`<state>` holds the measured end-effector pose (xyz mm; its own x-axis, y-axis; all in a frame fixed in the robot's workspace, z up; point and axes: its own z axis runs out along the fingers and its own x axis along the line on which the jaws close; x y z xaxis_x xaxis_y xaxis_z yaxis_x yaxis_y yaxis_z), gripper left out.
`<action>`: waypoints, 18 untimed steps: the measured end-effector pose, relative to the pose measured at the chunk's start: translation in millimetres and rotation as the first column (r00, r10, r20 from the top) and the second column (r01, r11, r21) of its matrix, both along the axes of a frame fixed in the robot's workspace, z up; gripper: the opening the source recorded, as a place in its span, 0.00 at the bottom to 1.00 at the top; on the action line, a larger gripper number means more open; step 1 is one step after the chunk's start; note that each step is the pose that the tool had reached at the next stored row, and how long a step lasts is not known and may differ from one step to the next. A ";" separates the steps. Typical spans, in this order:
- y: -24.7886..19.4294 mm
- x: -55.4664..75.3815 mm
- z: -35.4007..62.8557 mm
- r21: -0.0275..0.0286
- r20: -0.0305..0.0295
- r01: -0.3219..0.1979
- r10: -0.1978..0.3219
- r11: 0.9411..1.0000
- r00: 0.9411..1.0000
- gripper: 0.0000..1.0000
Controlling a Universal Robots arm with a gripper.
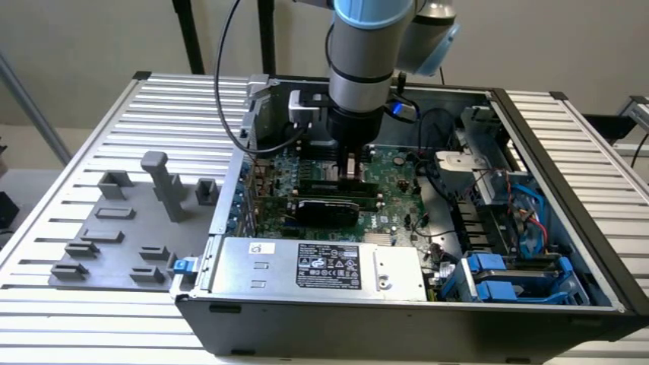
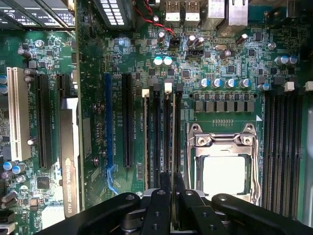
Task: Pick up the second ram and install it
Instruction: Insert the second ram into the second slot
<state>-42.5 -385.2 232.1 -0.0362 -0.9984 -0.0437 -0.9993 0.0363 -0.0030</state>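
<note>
The black two-fingered gripper [image 2: 170,196], lowered inside the open black computer case [image 1: 568,144], is closed edge-on upon the second ram, a thin green circuit-board stick [image 2: 171,142], which stands in the black slot rails [image 2: 161,137] beside the square metal processor socket [image 2: 222,166]; full seating cannot be confirmed.

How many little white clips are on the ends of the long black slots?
4. Two white clips sit on the slots nearest the gripper; two more lie beyond the processor socket. Others may be hidden.
</note>
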 end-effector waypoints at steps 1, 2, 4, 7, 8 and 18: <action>-0.3 0.0 0.0 0.000 0.000 0.000 0.000 1.000 1.000 0.14; -0.4 0.0 -0.1 0.000 0.000 -0.001 0.001 1.000 1.000 0.14; -0.8 0.0 -0.1 0.000 0.000 -0.002 0.002 1.000 1.000 0.14; -1.1 0.0 -0.3 -0.001 0.000 -0.003 0.003 1.000 1.000 0.14; -1.2 0.0 -0.4 -0.001 0.000 -0.003 0.003 1.000 1.000 0.14; -1.4 0.0 -3.4 -0.001 0.000 -0.016 0.016 1.000 1.000 0.14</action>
